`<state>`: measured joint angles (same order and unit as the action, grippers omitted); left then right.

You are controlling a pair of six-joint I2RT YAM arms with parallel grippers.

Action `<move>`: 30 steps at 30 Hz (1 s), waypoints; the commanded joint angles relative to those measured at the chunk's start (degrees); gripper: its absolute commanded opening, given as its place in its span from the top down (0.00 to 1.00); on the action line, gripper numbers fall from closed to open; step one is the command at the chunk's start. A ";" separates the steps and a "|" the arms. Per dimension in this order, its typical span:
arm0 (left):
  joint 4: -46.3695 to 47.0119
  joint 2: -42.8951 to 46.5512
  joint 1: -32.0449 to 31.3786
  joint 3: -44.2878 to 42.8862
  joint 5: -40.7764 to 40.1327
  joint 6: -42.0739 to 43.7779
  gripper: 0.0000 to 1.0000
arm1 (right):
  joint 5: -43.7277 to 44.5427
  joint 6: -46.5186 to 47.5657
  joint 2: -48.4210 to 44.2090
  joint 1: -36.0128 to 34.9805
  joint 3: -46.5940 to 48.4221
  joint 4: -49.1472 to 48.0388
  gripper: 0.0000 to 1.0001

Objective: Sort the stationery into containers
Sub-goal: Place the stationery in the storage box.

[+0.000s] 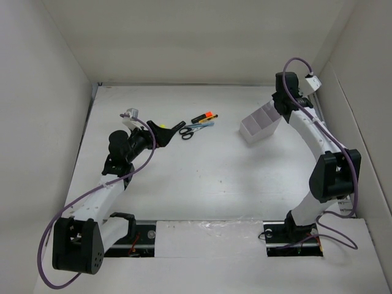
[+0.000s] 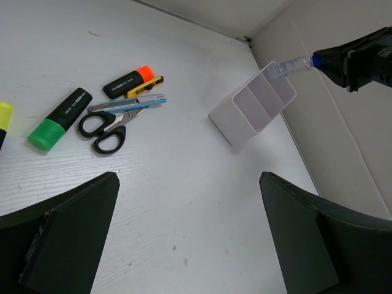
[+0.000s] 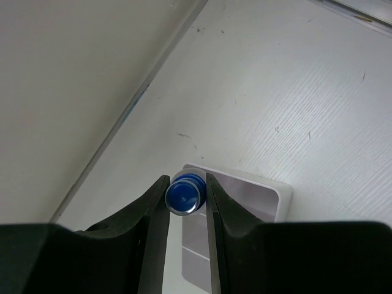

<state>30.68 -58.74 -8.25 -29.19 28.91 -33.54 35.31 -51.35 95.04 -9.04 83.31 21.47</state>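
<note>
The white divided box [image 1: 259, 125] stands at the back right; it also shows in the left wrist view [image 2: 252, 104] and the right wrist view [image 3: 263, 199]. My right gripper [image 1: 277, 108] [image 3: 186, 179] is shut on the small blue-capped bottle [image 3: 184, 195] [image 2: 293, 65] and holds it over the box's far corner. The black-handled scissors [image 2: 104, 127], the blue pen [image 2: 131, 104], the orange-capped marker [image 2: 127, 82] and the yellow-black cutter [image 2: 146, 86] lie together on the table. My left gripper [image 1: 171, 130] [image 2: 188, 179] is open and empty, above the table just left of them.
A green-capped black highlighter [image 2: 60, 118] lies left of the scissors, with a yellow item [image 2: 3, 116] at the frame's edge. White walls enclose the table at the back and on both sides.
</note>
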 commanded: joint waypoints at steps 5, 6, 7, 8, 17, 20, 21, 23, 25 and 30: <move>3.07 0.91 -0.01 -2.19 0.89 -0.21 0.00 | 6.61 -1.21 -1.36 -2.48 0.80 -0.48 1.00; 3.07 0.91 -0.01 -2.19 0.89 -0.21 0.00 | 7.14 -1.21 -1.35 -3.00 0.80 -0.47 1.00; 3.07 0.91 -0.01 -2.19 0.89 -0.21 0.00 | 8.10 -1.21 -0.83 -3.00 1.33 0.23 1.00; 3.07 0.91 -0.01 -2.19 0.89 -0.21 0.00 | 8.80 -1.21 -0.30 -3.79 1.33 0.76 1.00; 3.07 0.38 -0.01 -2.19 0.89 -0.21 0.00 | 10.22 -2.35 1.98 -4.32 0.72 1.29 0.99; 3.07 0.38 -0.01 -2.19 0.36 -0.21 0.00 | 10.22 -2.35 1.99 -4.32 0.72 1.29 0.90; 3.07 0.38 -0.01 -2.19 0.36 -0.21 0.00 | 10.22 -2.35 1.99 -4.32 0.72 1.29 0.87; 3.07 0.38 -0.01 -2.19 0.36 -0.21 0.00 | 10.22 -2.35 1.99 -4.32 1.24 1.81 0.70; 3.07 0.38 -0.01 -2.19 0.36 -0.21 0.00 | 10.22 -2.35 1.99 -4.84 1.24 1.82 0.55; 3.07 0.38 -0.01 -2.19 0.36 -0.21 0.00 | 10.22 -2.35 -0.12 -6.07 1.77 1.82 0.44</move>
<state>30.68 -58.76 -8.25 -29.19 28.82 -33.54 44.03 -53.56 97.65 -13.63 83.31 23.79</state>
